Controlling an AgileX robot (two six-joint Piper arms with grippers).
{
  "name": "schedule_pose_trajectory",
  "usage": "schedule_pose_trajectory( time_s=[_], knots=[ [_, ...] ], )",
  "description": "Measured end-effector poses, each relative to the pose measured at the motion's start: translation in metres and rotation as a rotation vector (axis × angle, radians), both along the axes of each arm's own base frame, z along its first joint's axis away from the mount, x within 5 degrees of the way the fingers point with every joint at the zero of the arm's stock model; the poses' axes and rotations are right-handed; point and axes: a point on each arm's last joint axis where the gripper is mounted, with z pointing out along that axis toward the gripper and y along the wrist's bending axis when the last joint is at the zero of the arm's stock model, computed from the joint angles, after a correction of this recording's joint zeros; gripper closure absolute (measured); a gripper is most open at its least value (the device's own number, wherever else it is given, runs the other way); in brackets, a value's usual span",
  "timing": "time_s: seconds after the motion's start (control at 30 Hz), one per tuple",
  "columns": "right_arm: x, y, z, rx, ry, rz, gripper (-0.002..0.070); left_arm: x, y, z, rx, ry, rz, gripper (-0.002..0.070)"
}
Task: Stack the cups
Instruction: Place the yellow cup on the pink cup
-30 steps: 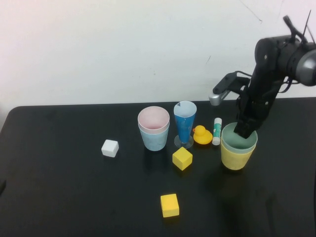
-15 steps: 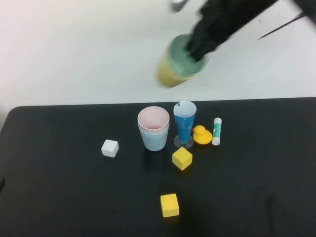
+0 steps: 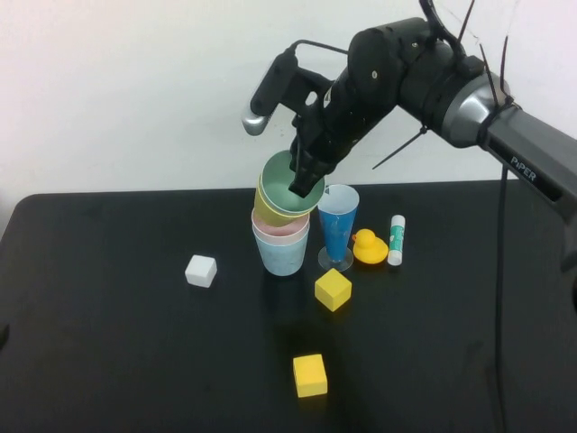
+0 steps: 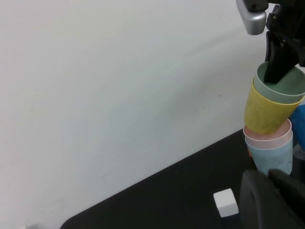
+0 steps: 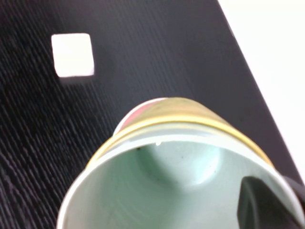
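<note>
Right hand (image 3: 306,180) above centre of the high view, clamped on the rim of the mint green cup (image 3: 290,183), one finger dipped inside. Mint green cup nested in the yellow cup (image 3: 269,209), both smooth tapered plastic tumblers, tilted, the yellow base at the mouth of the pink cup (image 3: 280,231). Pink cup seated upright in the light blue cup (image 3: 283,258) on the matte black bench (image 3: 108,352). Just right of that stack: narrow dark-blue cone glass (image 3: 338,225) on a clear foot, rounded yellow rubber duck (image 3: 368,247), white-and-green glue stick (image 3: 397,240) standing upright. White cube (image 3: 201,271) left of the stack; two yellow cubes (image 3: 333,290), (image 3: 310,375) lower centre. Left hand (image 4: 274,200) a dark blurred bulk at lower right of its own wrist view, closed, holding nothing.
</note>
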Motion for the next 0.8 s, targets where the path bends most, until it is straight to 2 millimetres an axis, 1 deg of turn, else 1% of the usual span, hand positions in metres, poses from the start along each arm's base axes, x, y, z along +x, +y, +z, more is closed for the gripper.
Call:
schedule_pose_trajectory(
  time_s=[0.13,0.37,0.47,0.57,0.7,0.8],
  knots=[
    [0.001,-0.001,-0.001,-0.016,-0.01,-0.002,0.0645,0.0,0.0,0.0,-0.002,0.001,0.0,0.0673],
    [0.005,0.001,-0.016,-0.026,0.003,-0.004,0.0644,0.0,0.0,0.0,-0.003,0.001,0.0,0.0673],
    [0.005,0.001,-0.018,-0.029,0.006,-0.004,0.0629,0.0,0.0,0.0,-0.003,0.001,0.0,0.0673],
    [0.006,0.002,-0.018,-0.023,0.0,-0.006,0.0589,0.0,0.0,0.0,-0.003,0.001,0.0,0.0673],
    [0.007,0.002,-0.017,-0.017,-0.008,-0.009,0.0503,0.0,0.0,0.0,-0.003,0.001,0.0,0.0673],
    [0.006,0.002,-0.016,-0.014,-0.007,-0.014,0.0477,0.0,0.0,0.0,-0.003,0.001,0.0,0.0673]
  ],
)
